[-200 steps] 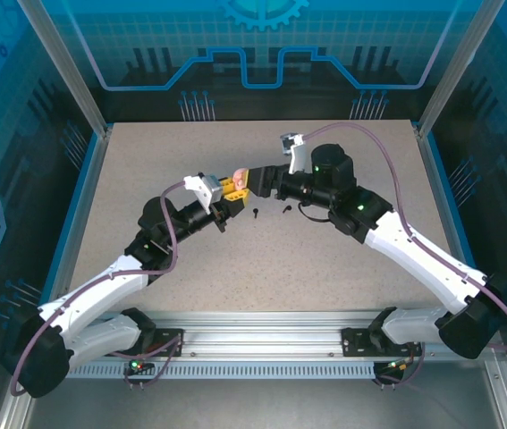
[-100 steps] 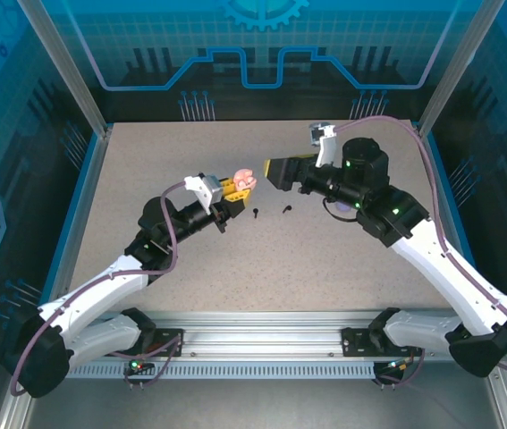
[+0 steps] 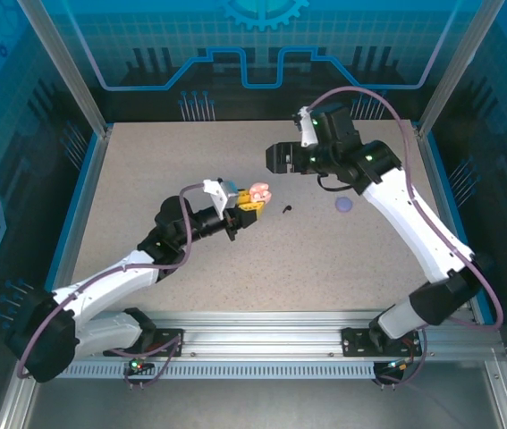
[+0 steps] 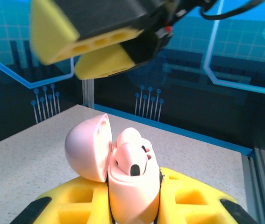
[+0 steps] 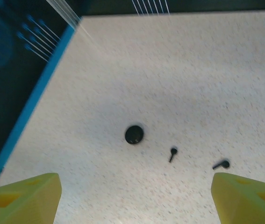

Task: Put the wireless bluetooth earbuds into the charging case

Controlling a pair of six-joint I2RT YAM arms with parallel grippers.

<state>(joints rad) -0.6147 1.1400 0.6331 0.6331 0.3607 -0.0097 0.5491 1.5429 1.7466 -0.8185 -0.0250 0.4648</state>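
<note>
Speckled surface [image 3: 146, 179] seen from above carries one black earbud [image 3: 287, 209] and one lilac case [image 3: 343, 205]; the left tool [image 3: 249, 202] pinches one open pink case [image 3: 259, 190], and the right tool [image 3: 275, 158] hangs farther back. On the left wrist, that pink case [image 4: 132, 186] sits clamped between two yellow fingers [image 4: 193, 200]. On the right wrist, two black earbuds [image 5: 172, 153] and one black case [image 5: 134, 134] lie beyond two yellow fingers [image 5: 22, 196] spread wide.

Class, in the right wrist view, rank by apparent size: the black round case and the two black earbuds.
1. Largest: black round case.
2. Then the left black earbud and right black earbud, which look alike, so unranked.
</note>
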